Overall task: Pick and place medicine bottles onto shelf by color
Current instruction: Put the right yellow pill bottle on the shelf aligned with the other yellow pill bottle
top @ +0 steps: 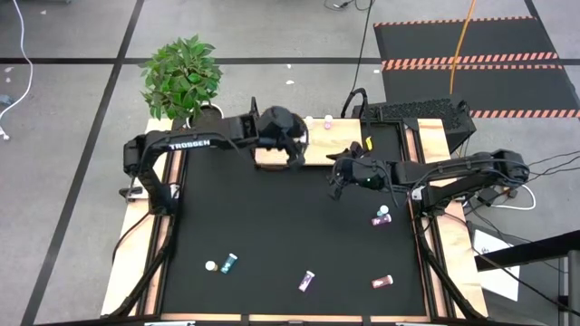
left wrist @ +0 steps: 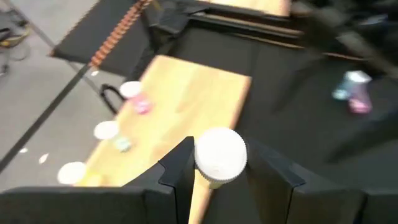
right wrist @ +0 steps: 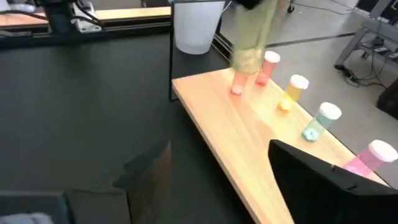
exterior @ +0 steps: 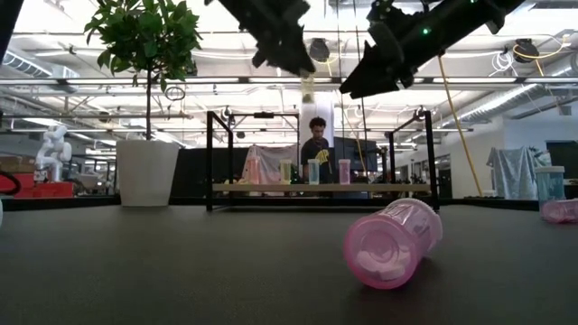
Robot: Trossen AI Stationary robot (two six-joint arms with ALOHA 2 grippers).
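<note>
- Left gripper [left wrist: 217, 177] clamps a white-capped yellow bottle [left wrist: 220, 157] above the wooden shelf [left wrist: 186, 93].
- Right gripper [top: 337, 184], fingers apart, hovers beside the shelf, holding nothing.

The left arm [top: 186, 143] carries the white lettering "TROSSEN".
</note>
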